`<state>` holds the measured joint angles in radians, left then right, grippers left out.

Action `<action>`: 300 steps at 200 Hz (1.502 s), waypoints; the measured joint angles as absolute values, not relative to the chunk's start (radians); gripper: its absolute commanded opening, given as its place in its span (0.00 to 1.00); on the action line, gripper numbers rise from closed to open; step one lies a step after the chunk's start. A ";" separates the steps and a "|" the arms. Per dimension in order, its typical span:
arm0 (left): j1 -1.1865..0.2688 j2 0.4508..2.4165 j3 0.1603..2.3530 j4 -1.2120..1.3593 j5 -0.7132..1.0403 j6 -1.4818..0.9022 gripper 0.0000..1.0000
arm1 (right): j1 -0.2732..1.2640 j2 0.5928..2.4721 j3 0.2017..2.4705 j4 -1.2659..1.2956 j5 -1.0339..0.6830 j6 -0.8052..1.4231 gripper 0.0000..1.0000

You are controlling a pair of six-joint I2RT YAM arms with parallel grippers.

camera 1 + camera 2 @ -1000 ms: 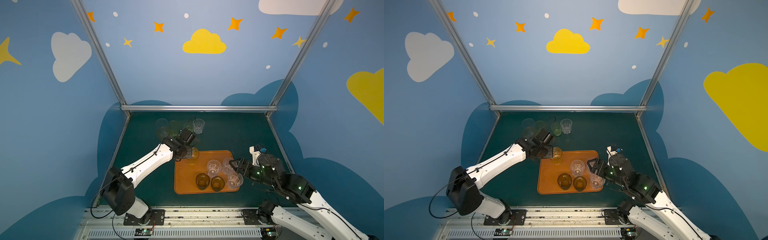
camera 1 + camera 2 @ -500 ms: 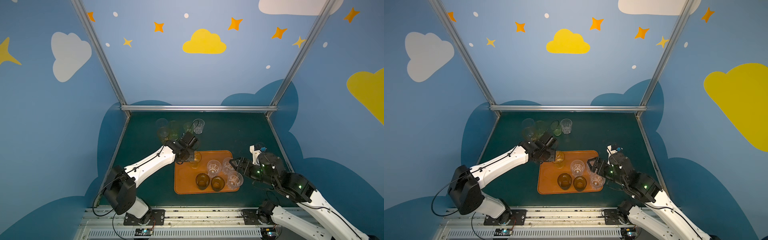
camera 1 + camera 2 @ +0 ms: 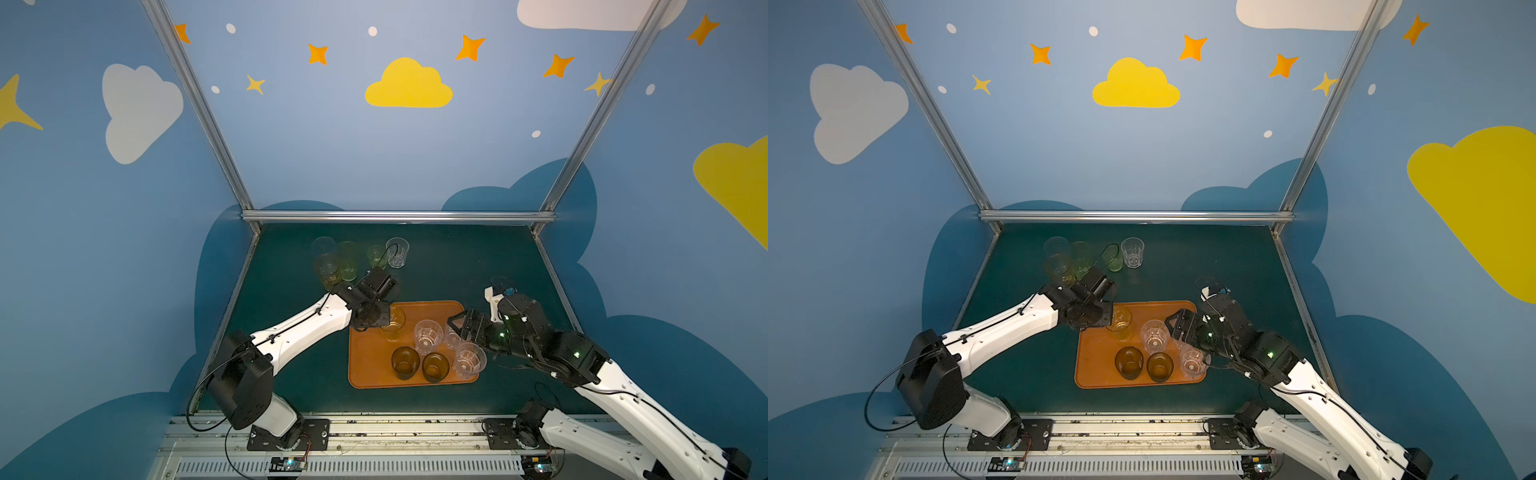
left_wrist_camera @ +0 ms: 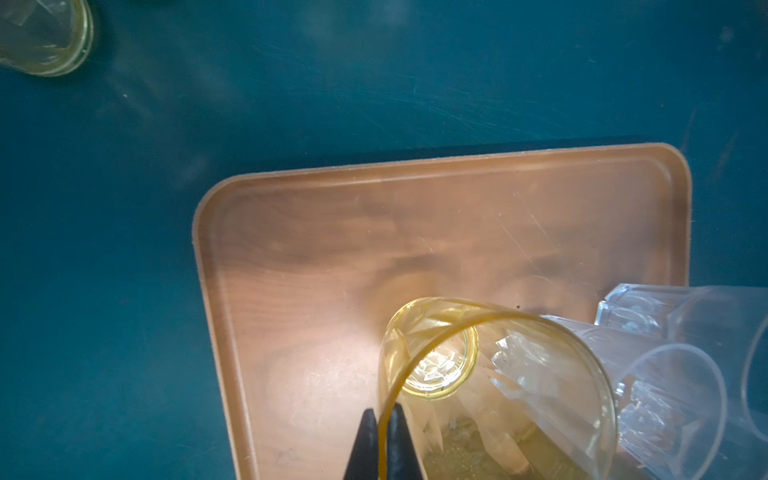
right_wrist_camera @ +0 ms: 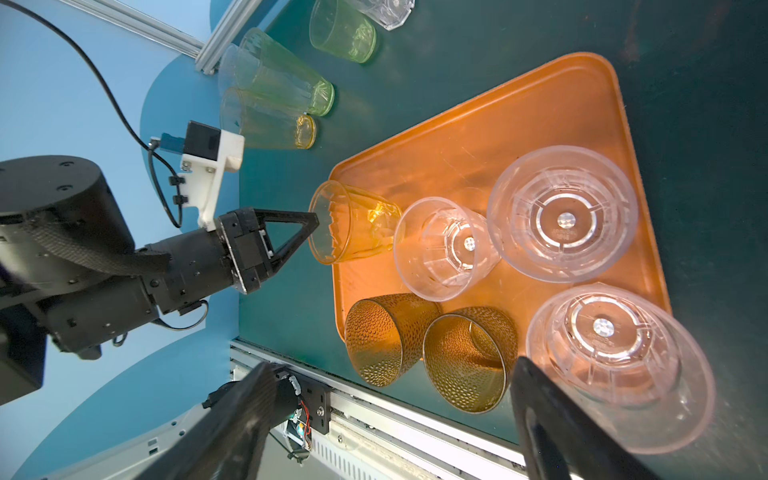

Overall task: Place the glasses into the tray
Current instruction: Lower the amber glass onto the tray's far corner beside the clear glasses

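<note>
Yellow glass (image 4: pixel 490 374) tilts over the tray (image 4: pixel 332 249) because the left tool (image 4: pixel 381 415) pinches only its rim, while the right tool (image 5: pixel 392 365) stands wide open, empty.

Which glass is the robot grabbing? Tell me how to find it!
Find the flat orange-brown rectangular tray on the dark green table. In its far left part is a short yellow see-through glass. It is the only yellow one among the tray's clear glasses and dark brown glasses, and the left gripper has its jaws shut on its rim.
</note>
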<state>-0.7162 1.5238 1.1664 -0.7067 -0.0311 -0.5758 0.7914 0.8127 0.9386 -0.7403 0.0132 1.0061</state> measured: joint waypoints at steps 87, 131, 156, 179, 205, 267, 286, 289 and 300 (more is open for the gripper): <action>-0.761 1.543 1.147 -0.688 -0.006 -0.604 0.04 | 0.761 0.809 0.920 -0.725 -0.014 1.010 0.87; -0.773 1.543 1.147 -0.682 0.000 -0.611 0.04 | 0.760 0.811 0.910 -0.711 -0.030 1.010 0.88; -0.778 1.543 1.146 -0.682 0.002 -0.611 0.04 | 0.760 0.821 0.901 -0.709 -0.039 1.011 0.88; -0.781 1.543 1.137 -0.680 0.003 -0.611 0.04 | 0.757 0.825 0.892 -0.707 -0.043 1.011 0.88; -0.785 1.543 1.128 -0.683 0.003 -0.611 0.04 | 0.754 0.825 0.892 -0.707 -0.043 1.013 0.88; -0.791 1.543 1.120 -0.684 0.003 -0.615 0.04 | 0.748 0.825 0.883 -0.707 -0.044 1.014 0.88; -0.793 1.543 1.119 -0.684 0.003 -0.618 0.04 | 0.746 0.826 0.883 -0.707 -0.044 1.014 0.88; -0.793 1.543 1.119 -0.684 0.003 -0.618 0.04 | 0.746 0.826 0.882 -0.707 -0.045 1.014 0.88; -0.794 1.543 1.119 -0.684 0.003 -0.619 0.04 | 0.743 0.828 0.882 -0.707 -0.046 1.014 0.88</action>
<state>-0.7944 1.5429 1.1194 -0.6842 0.0032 -0.6186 0.7429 0.8276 0.8822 -0.7071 -0.0456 1.0138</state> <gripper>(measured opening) 0.049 0.876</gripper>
